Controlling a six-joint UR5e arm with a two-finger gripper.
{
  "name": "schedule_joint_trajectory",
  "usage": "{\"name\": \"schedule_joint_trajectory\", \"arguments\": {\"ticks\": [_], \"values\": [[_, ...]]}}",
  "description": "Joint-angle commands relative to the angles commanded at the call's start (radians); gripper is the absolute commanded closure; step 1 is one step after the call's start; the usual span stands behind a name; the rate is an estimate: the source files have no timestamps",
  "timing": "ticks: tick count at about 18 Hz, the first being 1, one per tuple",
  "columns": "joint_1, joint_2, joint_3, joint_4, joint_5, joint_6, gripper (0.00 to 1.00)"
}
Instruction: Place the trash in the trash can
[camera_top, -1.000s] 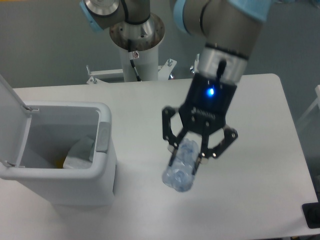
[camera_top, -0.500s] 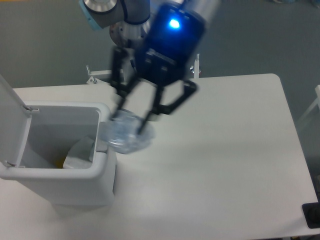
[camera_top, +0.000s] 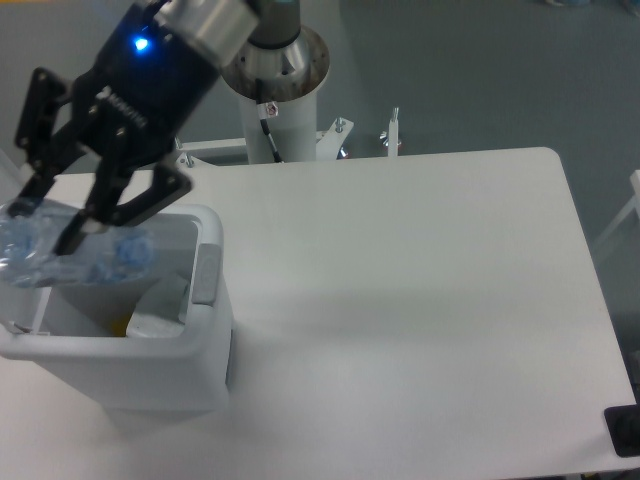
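The bottle (camera_top: 70, 255) is held lying sideways above the open bin (camera_top: 205, 340), clamped between the fingers of the end effector (camera_top: 45, 225), whose blue light is lit. Inside the bin, a whitish wrapper (camera_top: 160, 305) is seen against the right wall, with something yellow beside it that cannot be made out. The bin is set at the left front of the white counter (camera_top: 420, 300), with its grey tab (camera_top: 207, 272) on the side facing the counter's middle.

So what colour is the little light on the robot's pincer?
Blue, glowing on the black pincer body, seen from the fixed camera.
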Motion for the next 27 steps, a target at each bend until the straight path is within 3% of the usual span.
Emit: {"name": "schedule_joint_trajectory", "arguments": {"ticks": [3,4,6,7,8,13,21,27], "values": [[0.000,-0.006,-0.016,0.006,0.002,0.008,0.73],[0.000,-0.011,-0.016,0.009,0.000,0.014,0.64],[0.008,-0.011,-0.032,0.009,0.002,0.028,0.34],[0.011,-0.008,-0.045,0.009,0.002,0.029,0.04],[0.014,-0.005,-0.052,0.009,0.002,0.031,0.00],[0.066,0.009,-0.074,0.008,0.006,0.029,0.00],[0.310,0.000,-0.089,0.003,0.031,0.057,0.00],[0.388,-0.026,-0.164,0.002,0.322,0.212,0.00]]}}
